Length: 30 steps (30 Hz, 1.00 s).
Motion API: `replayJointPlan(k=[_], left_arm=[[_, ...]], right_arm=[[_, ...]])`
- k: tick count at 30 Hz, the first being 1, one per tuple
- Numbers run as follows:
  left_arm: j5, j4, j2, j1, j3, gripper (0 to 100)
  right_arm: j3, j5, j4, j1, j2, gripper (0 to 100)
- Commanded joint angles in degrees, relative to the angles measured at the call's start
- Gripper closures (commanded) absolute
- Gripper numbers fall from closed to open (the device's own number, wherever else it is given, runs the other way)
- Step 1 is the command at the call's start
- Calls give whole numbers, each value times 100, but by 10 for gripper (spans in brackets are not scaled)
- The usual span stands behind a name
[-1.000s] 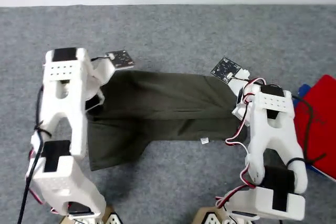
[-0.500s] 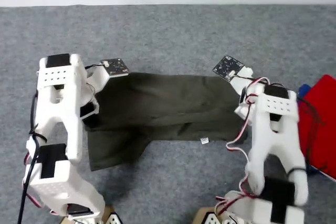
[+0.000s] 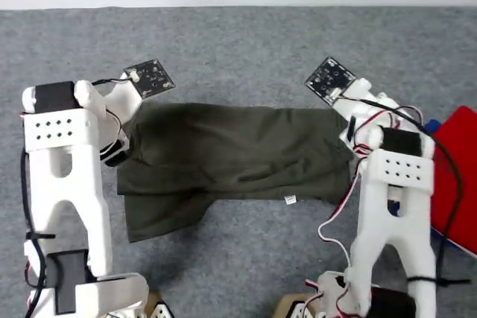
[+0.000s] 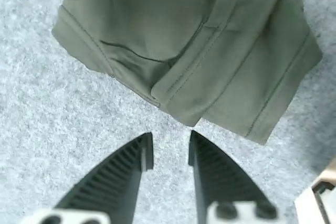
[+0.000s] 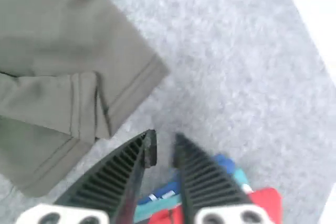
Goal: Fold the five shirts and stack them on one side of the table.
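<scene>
Black fingers (image 4: 123,171) of our left gripper (image 4: 167,153) sit a little apart, holding nothing, just beside the green shirt (image 3: 231,158). Our right gripper (image 5: 164,148) is also a little apart and empty, near the shirt's other end. A second ago both arms were over the shirt's ends; now we have pulled back. We think one fold is done and more are left. The shirt lies mid-table on the grey mat (image 3: 246,50). The red shirt (image 3: 456,176) is cut off, so we cannot count the pile.
</scene>
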Motion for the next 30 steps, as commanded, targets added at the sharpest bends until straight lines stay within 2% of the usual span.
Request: replayJointPlan(k=[1, 2, 5, 10, 18, 24, 30], left_arm=[[97, 141, -264, 9, -22, 965], [97, 132, -264, 0, -22, 994], [202, 53, -246, 35, 4, 994], [1512, -264, -35, 290, 101, 994], [2813, -299, 35, 281, 110, 994], [2936, -299, -105, 308, 110, 994], [2936, -158, -220, 281, 119, 994]], right_arm=[[-79, 18, -145, -110, 251, 987], [-79, -88, -224, -154, 356, 989], [-114, -756, -541, -356, 708, 989], [-941, -1723, -338, -963, 1754, 989], [-3543, -3112, 1578, -1297, 4136, 989], [-5055, -3516, 2958, -1455, 5464, 989], [-5451, -3481, 4163, -1270, 6009, 989]])
